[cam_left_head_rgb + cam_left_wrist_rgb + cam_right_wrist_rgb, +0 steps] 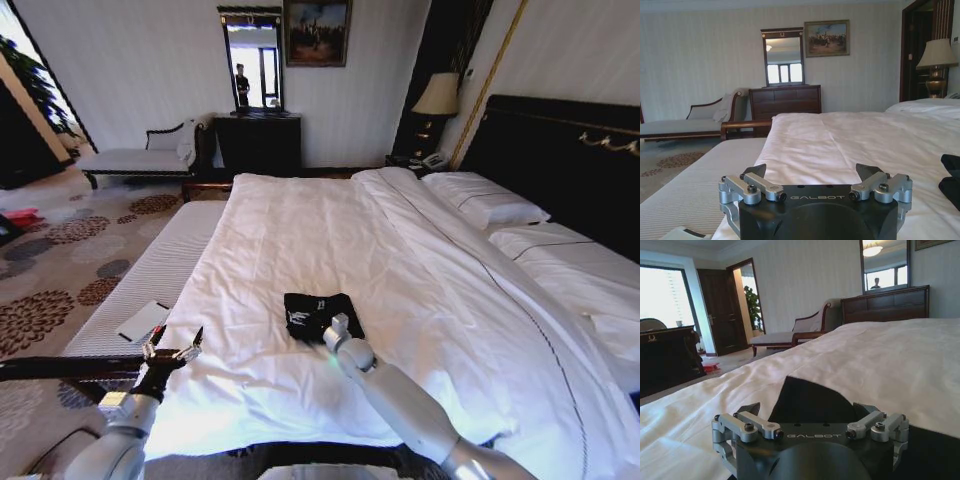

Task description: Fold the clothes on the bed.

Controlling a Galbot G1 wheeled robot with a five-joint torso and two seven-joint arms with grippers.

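My right jaws [338,326], spread and empty, hang at the near edge of the shirt [318,313], folded small mid-bed [420,270], while my left jaws [172,352], also spread, wait farther off by the bed's left edge.

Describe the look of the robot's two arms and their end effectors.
Both arms are smooth silver-white tubes with darker joint rings. The left end effector and the right end effector share one build: a black body marked GALBOT in pale letters, silver metal linkages with dark screws, and dark fingers. No loose cables show.
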